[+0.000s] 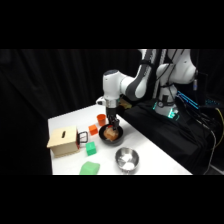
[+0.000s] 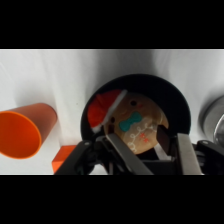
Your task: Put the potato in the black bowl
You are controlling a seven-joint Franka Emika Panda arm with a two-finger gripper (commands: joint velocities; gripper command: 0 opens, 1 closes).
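I see the end effector (image 2: 142,145) down in the black bowl (image 2: 175,102), fingers either side of the potato (image 2: 137,127), opening. Risk: lifting w/o releasing drags potato out.

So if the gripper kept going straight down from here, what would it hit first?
Probably the tan rounded potato between its fingers, lying inside the round matte black bowl; beyond that, the bowl's floor. It looks very near.

Black curtains (image 1: 55,80), seemingly cloth, surround the white table (image 1: 155,160).
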